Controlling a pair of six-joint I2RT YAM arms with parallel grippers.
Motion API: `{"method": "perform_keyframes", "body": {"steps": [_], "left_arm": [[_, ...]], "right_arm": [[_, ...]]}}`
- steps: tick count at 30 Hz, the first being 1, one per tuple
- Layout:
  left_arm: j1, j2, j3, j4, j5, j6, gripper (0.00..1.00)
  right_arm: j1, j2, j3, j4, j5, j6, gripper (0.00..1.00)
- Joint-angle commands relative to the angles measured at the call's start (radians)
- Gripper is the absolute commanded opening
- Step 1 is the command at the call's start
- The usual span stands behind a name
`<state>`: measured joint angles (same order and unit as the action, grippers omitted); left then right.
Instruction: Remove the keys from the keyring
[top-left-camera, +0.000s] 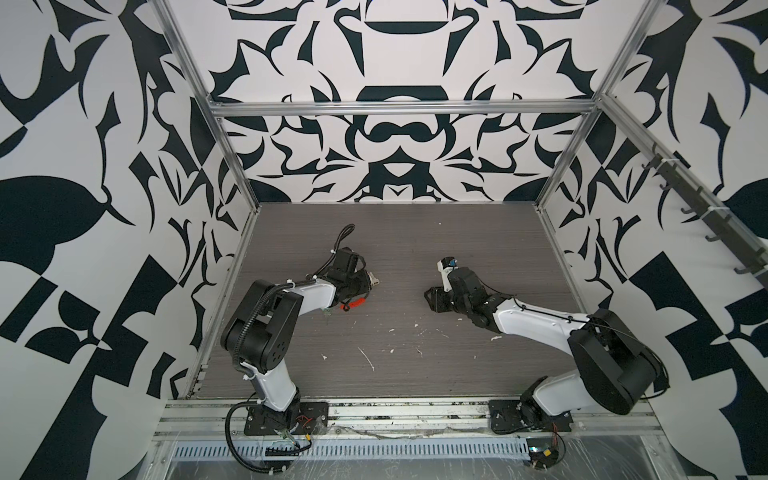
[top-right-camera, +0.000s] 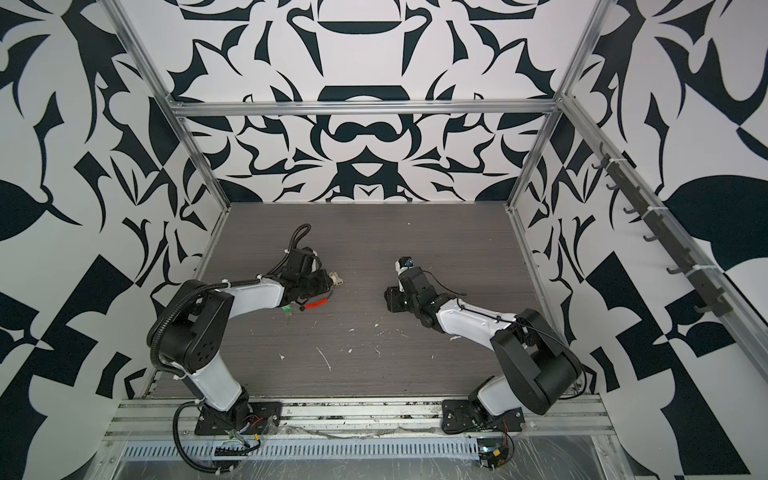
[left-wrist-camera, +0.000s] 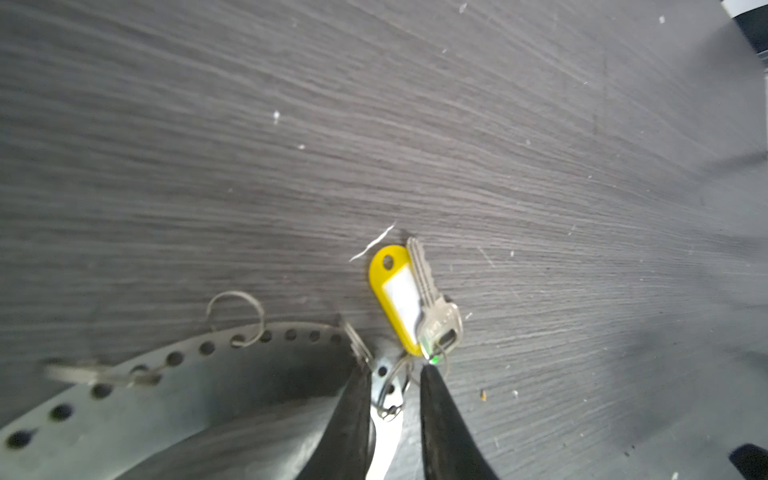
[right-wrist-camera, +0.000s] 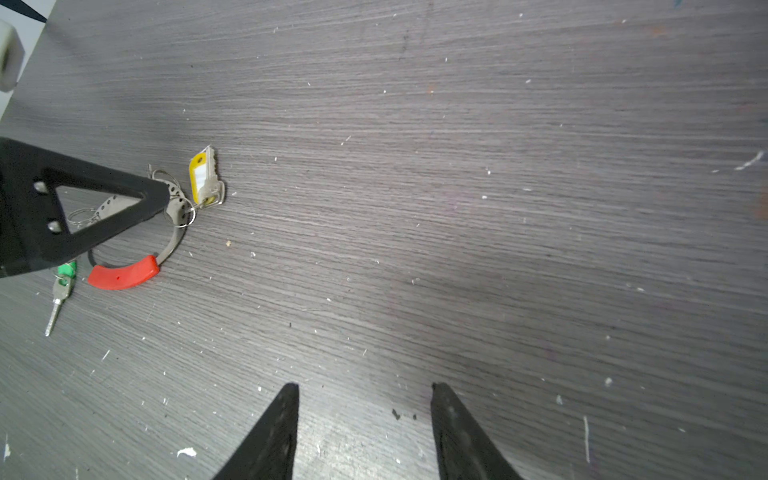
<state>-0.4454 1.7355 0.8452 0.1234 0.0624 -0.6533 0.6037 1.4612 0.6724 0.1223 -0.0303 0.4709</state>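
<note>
On the table (top-left-camera: 415, 249), left of middle, the left gripper (left-wrist-camera: 395, 368) stands narrow-jawed over the keyring (right-wrist-camera: 124, 274); gripping its small ring (right-wrist-camera: 185, 225) or not, I cannot tell. The right gripper (right-wrist-camera: 365, 385) hangs open, empty. Unpinned, the keyring may drag along with the keys (left-wrist-camera: 440, 328).

Grey woodgrain table (right-wrist-camera: 498, 208): keyring (right-wrist-camera: 124, 272), yellow-tagged key (right-wrist-camera: 210, 183), green-tagged key (right-wrist-camera: 61, 291), white scraps (right-wrist-camera: 187, 452)

The left arm (top-left-camera: 316, 295) and right arm (top-left-camera: 536, 320) share white link shells between bulky black joint housings, each on a black base plate (top-left-camera: 319, 409). Black corrugated conduit (top-left-camera: 237, 343) with white zip ties runs along the left arm. Black jaws taper to points, one with a triangular cutout and two silver screws (right-wrist-camera: 40, 187).
</note>
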Motion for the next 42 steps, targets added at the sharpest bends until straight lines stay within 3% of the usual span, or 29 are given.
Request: {"method": "perform_keyframes", "body": {"steps": [1,12,18,32,38,42], "left_arm": [[-0.004,0.028,0.005,0.023,0.017,0.009,0.23],[-0.013,0.021,-0.013,0.022,0.007,0.016,0.21],[-0.022,0.015,-0.024,-0.002,-0.013,0.017,0.28],[-0.049,0.002,-0.031,0.003,-0.05,0.059,0.11],[-0.053,-0.071,-0.08,0.073,-0.009,0.067,0.0],[-0.067,-0.121,-0.096,0.085,0.013,0.076,0.0]], "right_arm": [[0.002,-0.014,0.038,-0.002,0.006,-0.01,0.54],[0.003,-0.015,0.039,-0.005,0.003,-0.011,0.54],[0.004,-0.014,0.041,-0.007,0.004,-0.012,0.54],[0.003,-0.012,0.042,-0.011,0.009,-0.014,0.54],[0.003,-0.009,0.044,-0.014,0.011,-0.015,0.54],[0.002,-0.012,0.044,-0.012,0.011,-0.014,0.54]]}}
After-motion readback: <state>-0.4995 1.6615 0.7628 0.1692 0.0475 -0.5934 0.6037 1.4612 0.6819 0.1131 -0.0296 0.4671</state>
